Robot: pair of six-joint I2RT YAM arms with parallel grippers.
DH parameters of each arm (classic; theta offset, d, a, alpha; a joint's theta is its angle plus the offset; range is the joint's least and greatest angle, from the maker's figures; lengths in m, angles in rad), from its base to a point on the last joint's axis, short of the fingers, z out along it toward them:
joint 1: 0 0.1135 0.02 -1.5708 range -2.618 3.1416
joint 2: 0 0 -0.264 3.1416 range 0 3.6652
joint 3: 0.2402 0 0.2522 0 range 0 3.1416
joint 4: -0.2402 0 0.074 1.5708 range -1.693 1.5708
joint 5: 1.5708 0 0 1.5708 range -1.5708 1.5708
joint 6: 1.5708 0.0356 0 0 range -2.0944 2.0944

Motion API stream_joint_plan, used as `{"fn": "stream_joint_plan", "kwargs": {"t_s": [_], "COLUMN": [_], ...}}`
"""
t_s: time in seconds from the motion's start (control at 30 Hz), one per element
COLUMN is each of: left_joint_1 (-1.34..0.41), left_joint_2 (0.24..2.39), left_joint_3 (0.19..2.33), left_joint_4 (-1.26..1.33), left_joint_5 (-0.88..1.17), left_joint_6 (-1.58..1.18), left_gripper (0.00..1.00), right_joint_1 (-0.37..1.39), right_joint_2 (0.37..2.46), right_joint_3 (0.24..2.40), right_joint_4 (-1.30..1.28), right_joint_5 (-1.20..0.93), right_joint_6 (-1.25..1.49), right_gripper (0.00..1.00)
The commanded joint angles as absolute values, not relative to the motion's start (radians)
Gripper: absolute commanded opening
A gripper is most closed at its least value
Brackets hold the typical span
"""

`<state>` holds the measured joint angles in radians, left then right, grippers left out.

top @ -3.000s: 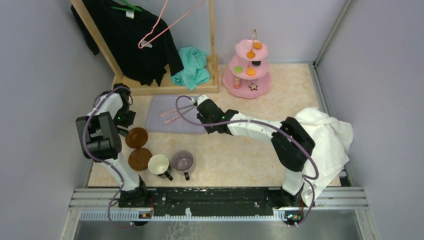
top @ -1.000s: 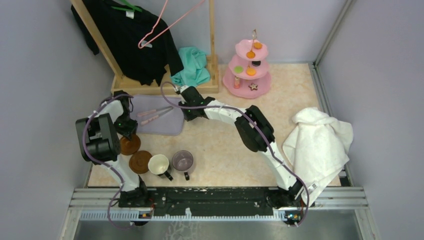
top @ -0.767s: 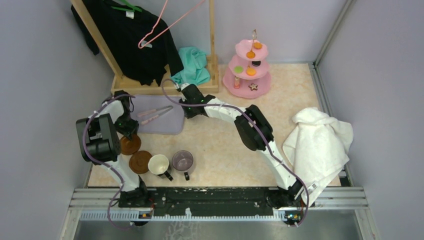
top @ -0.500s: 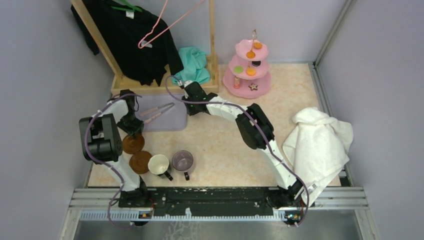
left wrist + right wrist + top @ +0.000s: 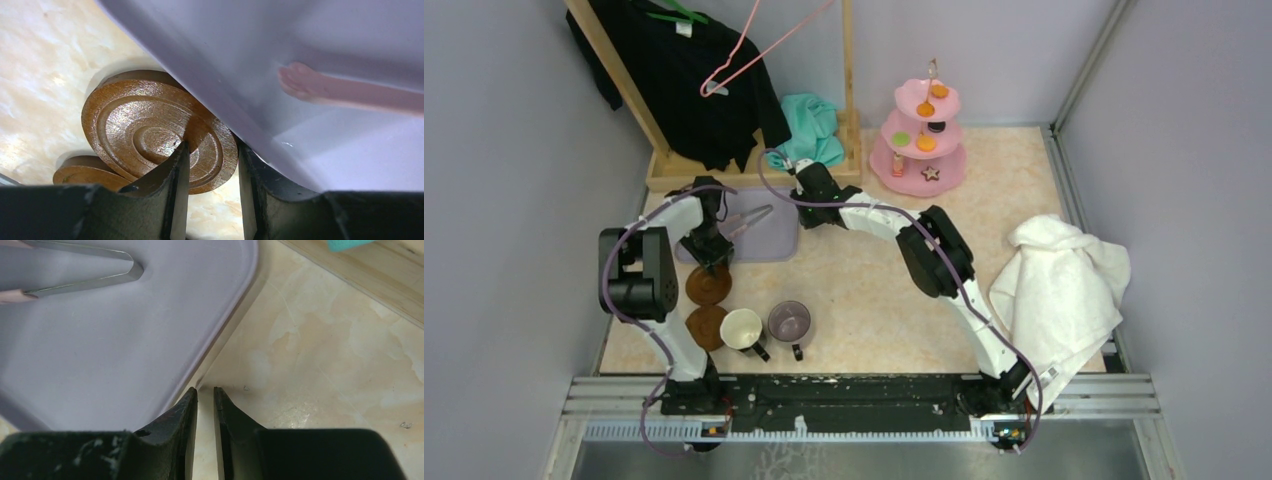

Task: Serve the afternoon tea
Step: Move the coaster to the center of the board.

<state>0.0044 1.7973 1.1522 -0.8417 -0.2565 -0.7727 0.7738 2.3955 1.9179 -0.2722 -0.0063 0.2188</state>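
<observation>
- The left fingers (image 5: 176, 175) are nearly closed and pinch the rim of a brown coaster (image 5: 145, 132).
- That coaster is on the left side of the desk (image 5: 874, 290), at the near left corner of the purple tray (image 5: 774, 238). The tray's edge hides part of it.
- A second coaster (image 5: 705, 325) lies just in front of it, right next to the cream mug (image 5: 742, 327).
- The see-through purple mug (image 5: 789, 320) stands just beside the cream mug, on its right.
- The right fingers (image 5: 186, 412) are closed with nothing in them. Their tips are low over the desk, just beside the tray's right edge.
- Pink tongs (image 5: 749, 218) lie on the tray.
- The pink stand (image 5: 882, 160) is at the back of the desk, well apart from the mugs. It holds an orange sweet (image 5: 926, 143), a green sweet (image 5: 901, 139), a black sweet (image 5: 936, 126) and a star cookie (image 5: 931, 173).
- A white towel (image 5: 1064, 280) lies on the right side.
- A teal cloth (image 5: 809, 130) lies at the back, left of the stand.
</observation>
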Motion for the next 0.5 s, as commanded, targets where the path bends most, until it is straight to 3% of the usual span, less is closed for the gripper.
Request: {"fn": "stream_joint_plan", "kwargs": {"t_s": [0.0, 0.47], "left_joint_1": [-0.05, -0.193], "left_joint_2": [1.849, 1.894], "left_joint_3": [1.179, 1.219], "left_joint_4": [-0.632, -0.506], "left_joint_5": [-0.149, -0.08], "left_joint_6": [-0.782, -0.707], "left_gripper": [0.0, 0.0], "right_joint_1": [0.759, 0.698], "right_joint_2": [2.348, 2.039], "right_joint_3": [1.907, 1.515], "right_joint_4": [-0.285, -0.17], "right_joint_5": [0.038, 0.153], "right_joint_6": [0.217, 0.254], "right_gripper": [0.19, 0.2]}}
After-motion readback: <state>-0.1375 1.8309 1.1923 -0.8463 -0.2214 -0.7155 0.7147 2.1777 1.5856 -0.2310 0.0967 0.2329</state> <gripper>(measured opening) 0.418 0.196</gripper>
